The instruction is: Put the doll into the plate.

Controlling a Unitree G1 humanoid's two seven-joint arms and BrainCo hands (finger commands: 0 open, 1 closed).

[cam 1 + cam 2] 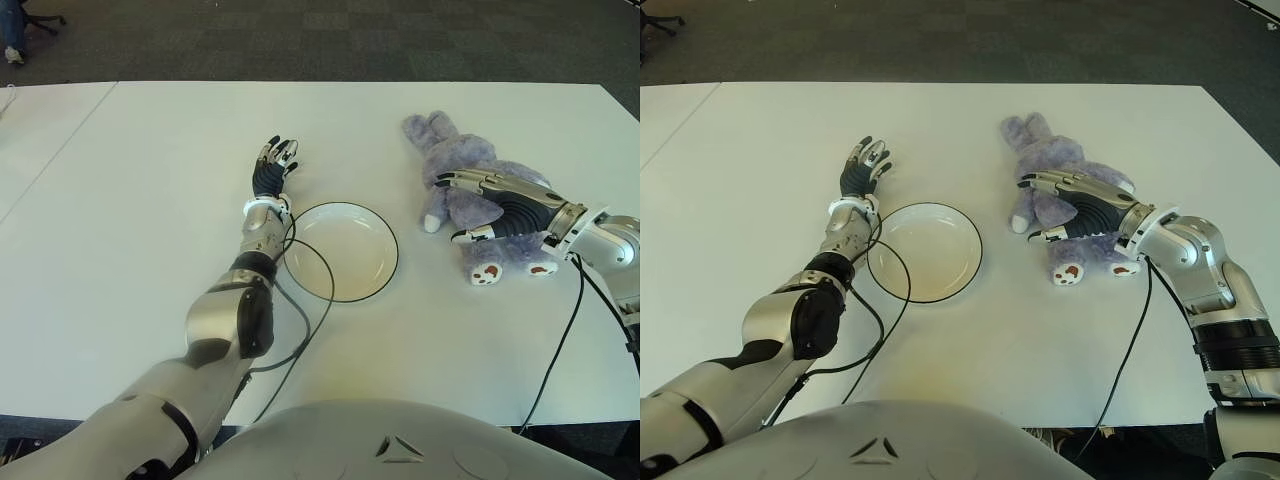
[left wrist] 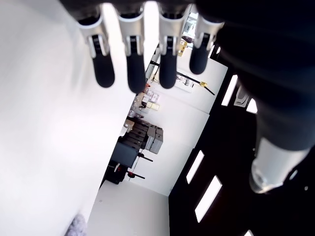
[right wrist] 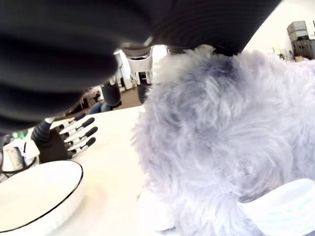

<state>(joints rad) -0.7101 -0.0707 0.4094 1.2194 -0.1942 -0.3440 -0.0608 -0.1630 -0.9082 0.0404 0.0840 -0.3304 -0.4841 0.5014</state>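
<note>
A fluffy grey-purple doll [image 1: 455, 150] lies on the white table [image 1: 130, 220], to the right of the plate, with its feet toward me. The white plate [image 1: 345, 250] has a thin black rim and holds nothing. My right hand [image 1: 448, 210] reaches in from the right and straddles the doll's body: the fingers [image 1: 470, 182] stretch over its far side and the thumb lies on its near side. The right wrist view shows the doll's fur [image 3: 221, 123] close against the palm. My left hand [image 1: 272, 165] shows flat, just left of the plate, its fingers [image 2: 133, 59] straight and holding nothing.
A black cable [image 1: 310, 310] loops from my left forearm over the plate's left edge. Another cable [image 1: 560, 350] hangs from my right wrist toward the table's near edge. Dark carpet [image 1: 350, 40] lies beyond the far edge.
</note>
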